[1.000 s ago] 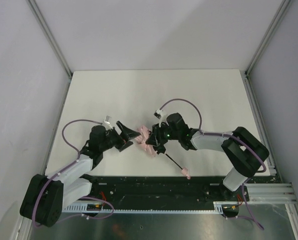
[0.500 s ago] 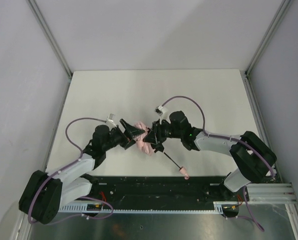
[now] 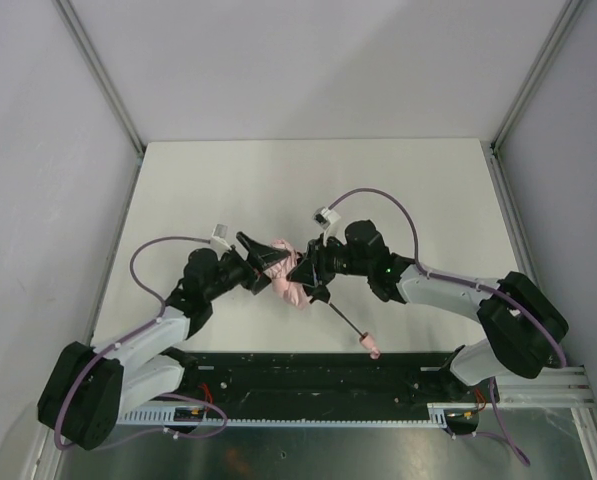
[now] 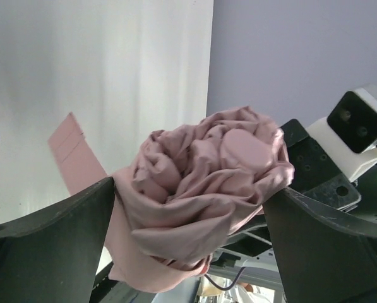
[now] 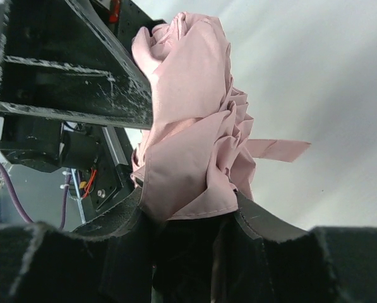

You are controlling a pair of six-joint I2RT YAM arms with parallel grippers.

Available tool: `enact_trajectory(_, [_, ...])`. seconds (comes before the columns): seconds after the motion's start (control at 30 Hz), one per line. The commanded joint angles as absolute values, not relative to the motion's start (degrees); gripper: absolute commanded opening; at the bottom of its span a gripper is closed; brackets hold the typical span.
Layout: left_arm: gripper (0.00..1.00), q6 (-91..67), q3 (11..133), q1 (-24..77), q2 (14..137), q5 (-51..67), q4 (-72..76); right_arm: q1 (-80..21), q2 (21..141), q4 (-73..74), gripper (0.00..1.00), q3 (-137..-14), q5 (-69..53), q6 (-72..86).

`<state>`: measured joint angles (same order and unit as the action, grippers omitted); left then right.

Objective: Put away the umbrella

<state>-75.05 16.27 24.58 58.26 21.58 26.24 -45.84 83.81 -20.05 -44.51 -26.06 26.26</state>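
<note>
Between the two grippers, well above the table (image 3: 228, 180), the umbrella (image 3: 286, 280) hangs as a crumpled pink bundle. The right gripper (image 3: 306, 270) is clamped on it: in its wrist view the fabric (image 5: 194, 126) rises straight out from between the fingers (image 5: 264, 227), so the hold sits at the base of the canopy, where the cloth meets the shaft. From that grip the shaft (image 3: 343, 320) runs back and down toward the right arm's base, ending in the handle (image 3: 372, 348) near the table's near edge. The left gripper (image 3: 263, 262) faces the bundle from the other side with its jaws spread wide, one finger (image 4: 49, 240) on each side of the canopy (image 4: 201, 189). The cloth seems to brush both fingers, though whether it truly touches them is hard to tell, and nothing is gripped there. As for progress, the canopy is collapsed but only bunched, not rolled. The closing strap (image 4: 74, 154) sticks out loose on the far side of the left gripper, unfastened, and a bare length of shaft shows, so it looks not pushed in. By my reading the task is about midway. What likely remains is squeezing or twisting the folds tight, fastening the strap and shortening the shaft.
</note>
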Motion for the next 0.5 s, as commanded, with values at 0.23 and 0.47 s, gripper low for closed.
enact_trajectory(0.23, [0.99, -68.95, 21.61, 24.47, 54.58, 19.70, 24.88, -47.78, 77.97, -13.72, 0.00, -48.23, -22.96, 20.79])
enact_trajectory(0.47, [0.99, -68.85, 23.84, 24.30, 56.97, 24.15, 23.77, -48.25, 76.86, -11.47, 0.00, -49.56, -21.56, 20.45])
